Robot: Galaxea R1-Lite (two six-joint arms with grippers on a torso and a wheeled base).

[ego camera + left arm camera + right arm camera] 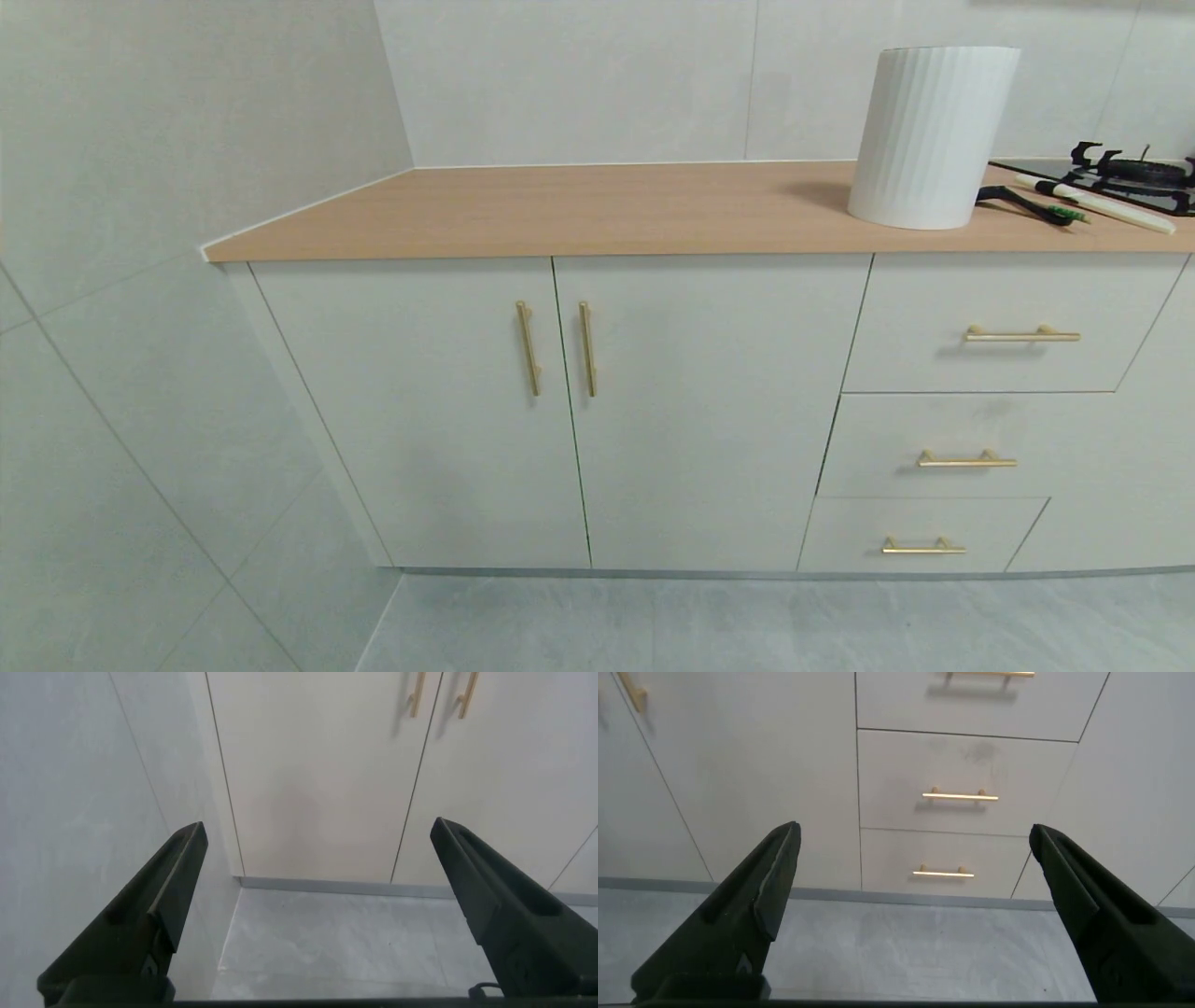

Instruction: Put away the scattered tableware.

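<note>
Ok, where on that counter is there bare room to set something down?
The wooden countertop is bare from its left end across to the white ribbed canister, above the double doors. Crowded at the right end: a black-handled utensil and a white-handled utensil lie by the gas hob.

My left gripper and right gripper look alike: each has two matte, dark grey-black fingers, long flat-sided wedges narrowing to blunt tips, with plain smooth faces.
</note>
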